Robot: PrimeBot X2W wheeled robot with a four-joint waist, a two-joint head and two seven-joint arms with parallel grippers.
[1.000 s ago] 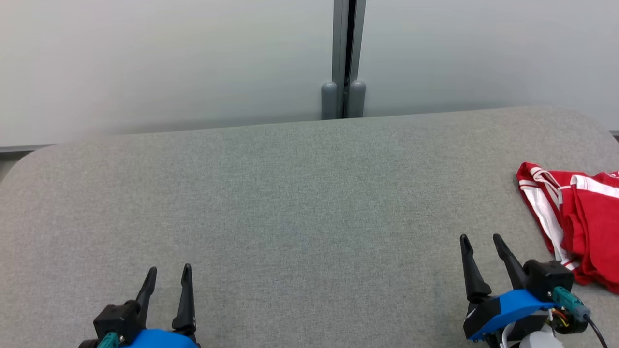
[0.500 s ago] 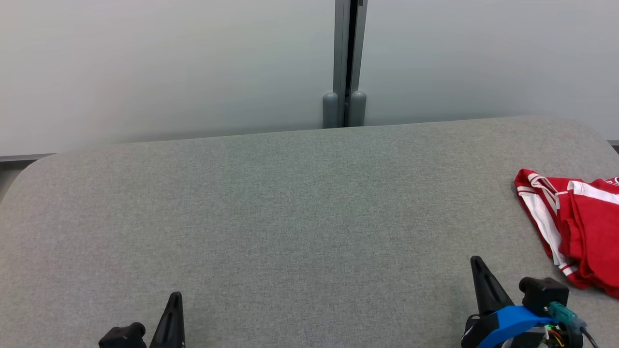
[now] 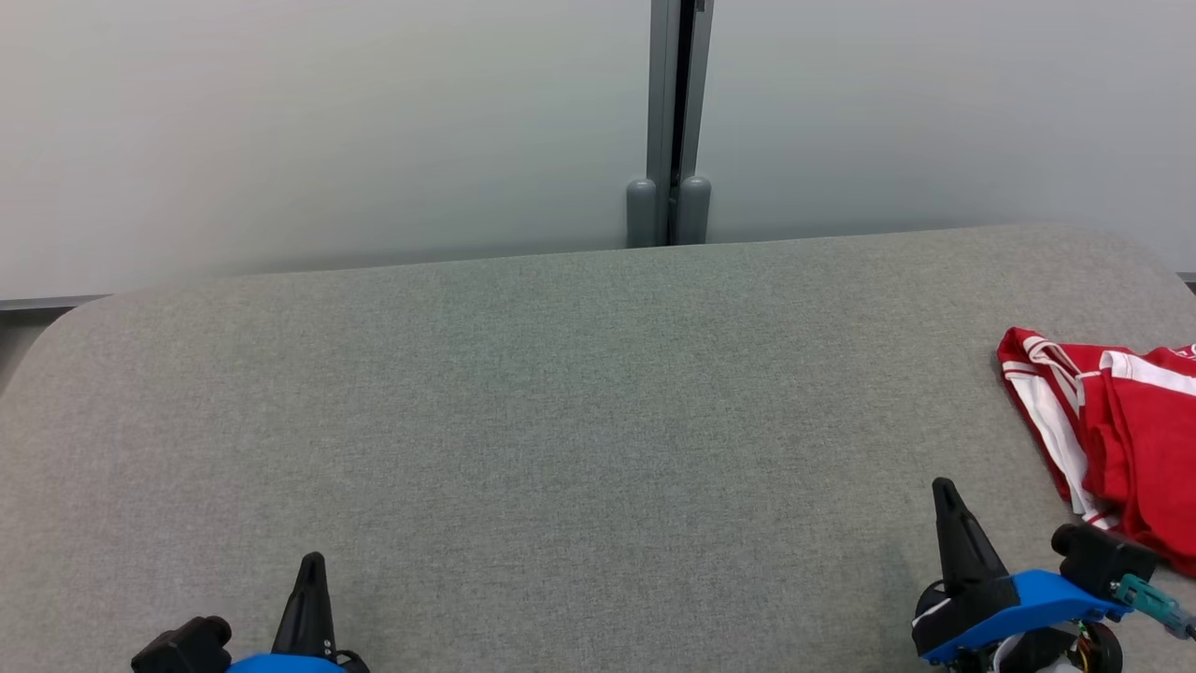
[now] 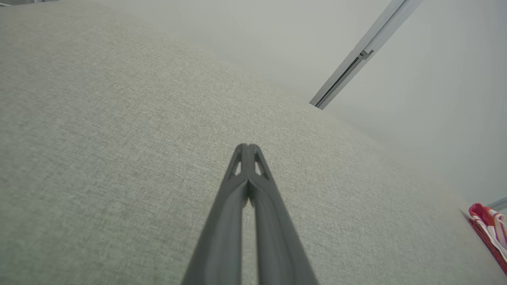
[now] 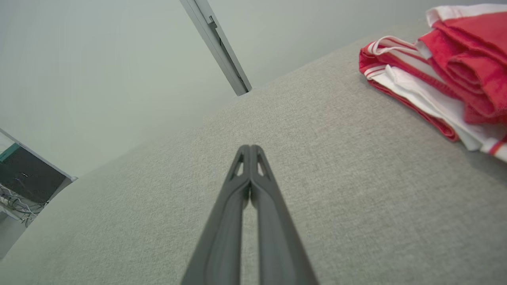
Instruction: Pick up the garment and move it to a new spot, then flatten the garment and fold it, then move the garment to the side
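Observation:
The red garment with white stripes (image 3: pixel 1121 430) lies folded in a bundle at the far right edge of the grey table (image 3: pixel 579 402). It also shows in the right wrist view as the garment (image 5: pixel 443 67) at the upper right, and as a red sliver of garment (image 4: pixel 489 227) in the left wrist view. My right gripper (image 3: pixel 942 491) hovers at the lower right, left of the garment and apart from it, shut with nothing in it (image 5: pixel 250 149). My left gripper (image 3: pixel 311 561) sits at the lower left, shut and empty (image 4: pixel 247 147).
A pale frosted wall with a grey vertical post (image 3: pixel 675 121) stands behind the table's far edge. The table has rounded corners. A dark screen and cables (image 5: pixel 23 178) lie beyond the table's left end.
Both grippers have gone from open to shut and drawn back toward the bottom edge. The camera has tilted slightly, shifting the whole picture down.

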